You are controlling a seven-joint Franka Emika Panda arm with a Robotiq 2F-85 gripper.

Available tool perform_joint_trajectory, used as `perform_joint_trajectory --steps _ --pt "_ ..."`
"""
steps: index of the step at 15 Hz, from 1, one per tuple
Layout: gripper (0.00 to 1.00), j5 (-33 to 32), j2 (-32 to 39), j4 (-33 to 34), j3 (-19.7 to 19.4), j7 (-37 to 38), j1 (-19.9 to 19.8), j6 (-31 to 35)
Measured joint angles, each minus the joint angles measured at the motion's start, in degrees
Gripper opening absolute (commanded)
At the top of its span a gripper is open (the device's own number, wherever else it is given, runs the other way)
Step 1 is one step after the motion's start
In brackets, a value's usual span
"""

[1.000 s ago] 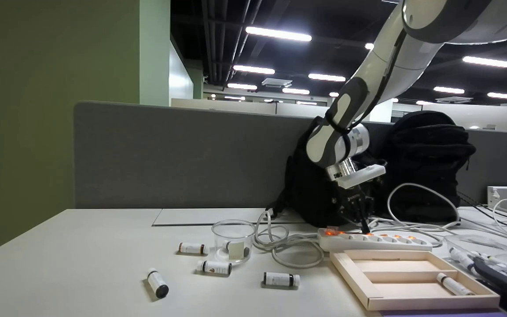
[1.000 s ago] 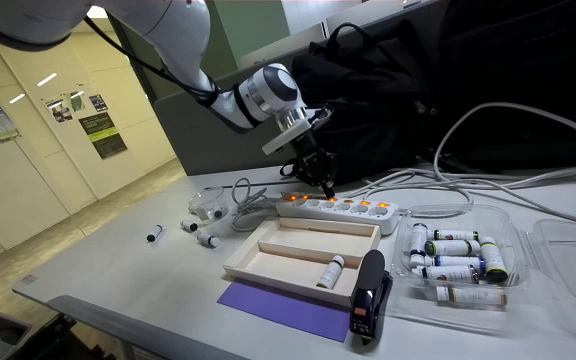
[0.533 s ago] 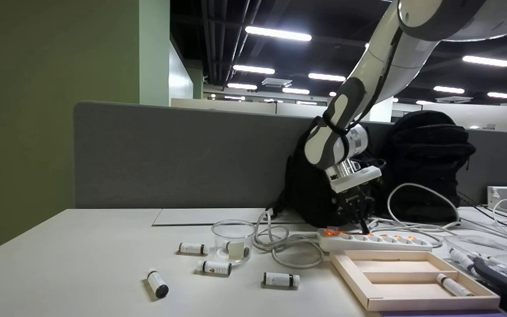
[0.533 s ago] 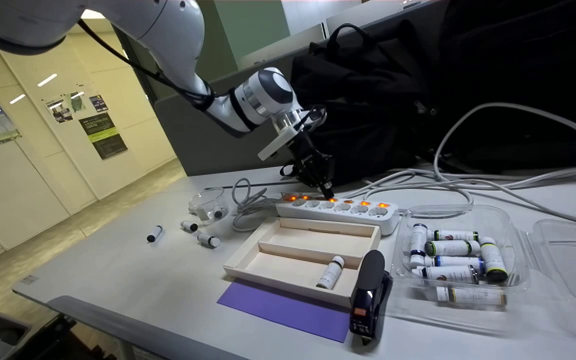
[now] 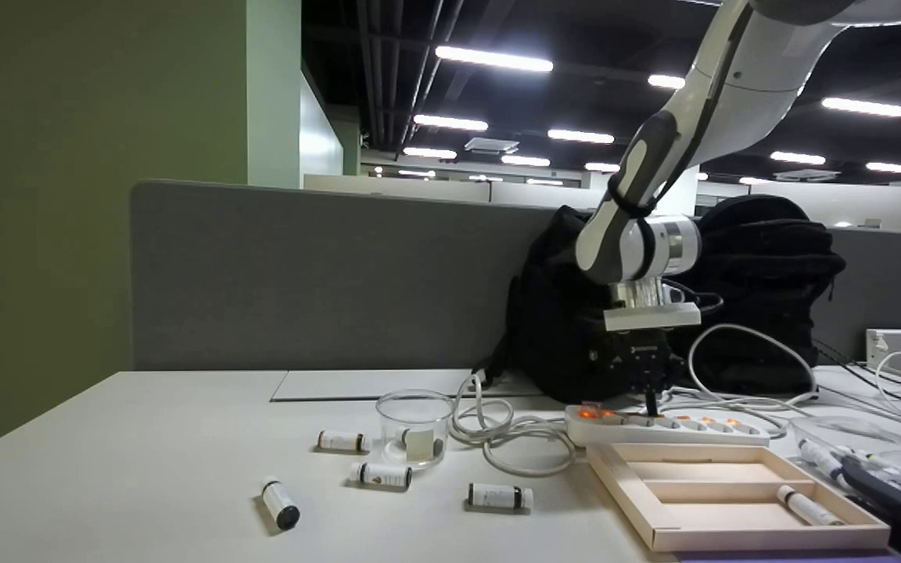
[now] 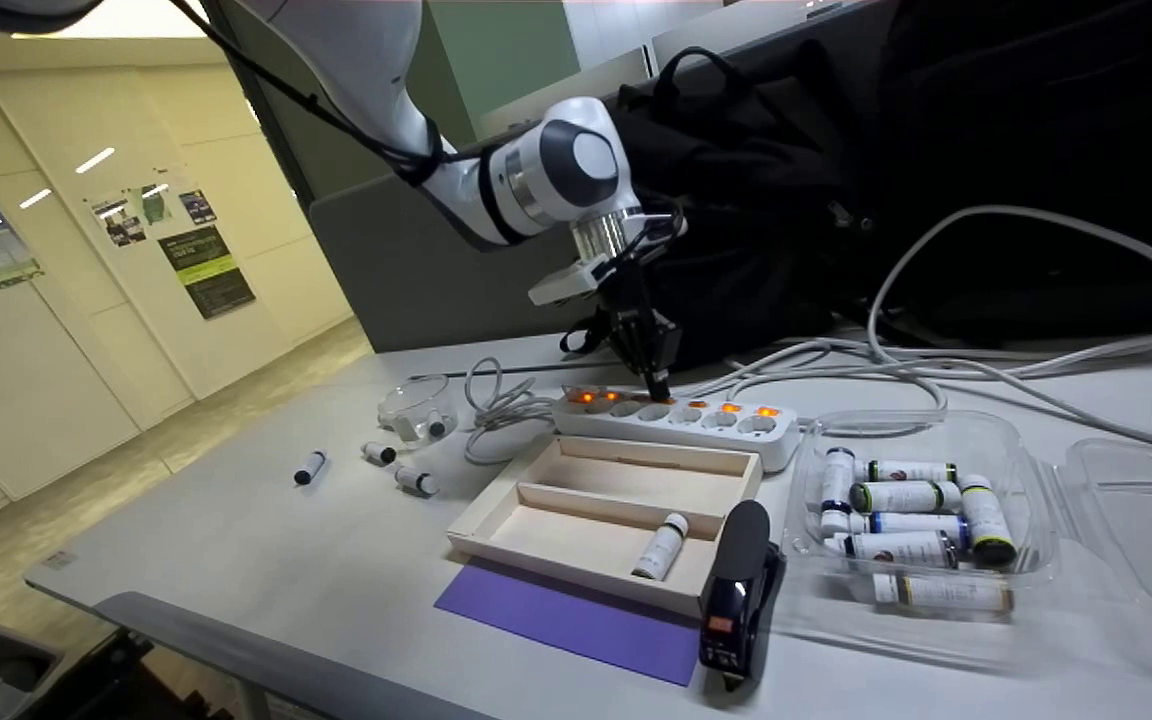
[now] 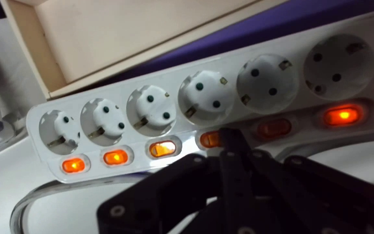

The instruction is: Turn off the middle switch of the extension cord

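Wrist view: on the counter (image 7: 3,185) lies the extension cord (image 7: 181,127); from left, three lit switches (image 7: 116,157) precede the dimmer middle switch (image 7: 208,139), overlapped by the clenched, empty end effector (image 7: 234,134). Pressing seems in hand; next, a straight lift.

- In an exterior view, the slim black gripper (image 5: 651,410) of the white and dark-grey robot arm (image 5: 748,94) pointed straight down, ending in one narrow tip.
- This tip was at the row of small orange-red switches (image 5: 730,422) on the long flat white extension cord (image 5: 669,438); contact could not be told.
- The cord's looping white cable (image 5: 536,475) lay on the flat white table (image 5: 145,453).
- Just in front of the cord was the pale wooden rectangular frame (image 5: 771,539), with one small white-labelled bottle (image 5: 809,507) lying in its nearer compartment.
- Four similar bottles (image 5: 382,475) lay on their sides, two just beside the clear round plastic cup (image 5: 419,414).
- Behind stood two black fabric backpacks (image 5: 763,297).
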Motion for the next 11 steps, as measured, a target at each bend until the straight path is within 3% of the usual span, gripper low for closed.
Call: perform_joint_trajectory --steps 5,6,8,9,11 --pt "0.0 9.3 -3.5 -5.0 1.0 1.5 -2.9 5.8" --pt "0.26 10.8 -4.7 -4.9 1.0 2.2 -3.2 5.3" --pt "0.33 12.7 -8.5 -4.6 1.0 4.0 -3.6 2.1" --pt "0.15 12.9 -10.7 -4.2 0.9 5.1 -3.7 -1.0" --pt "0.29 13.1 -14.7 -2.9 0.6 6.0 -3.9 -9.0"
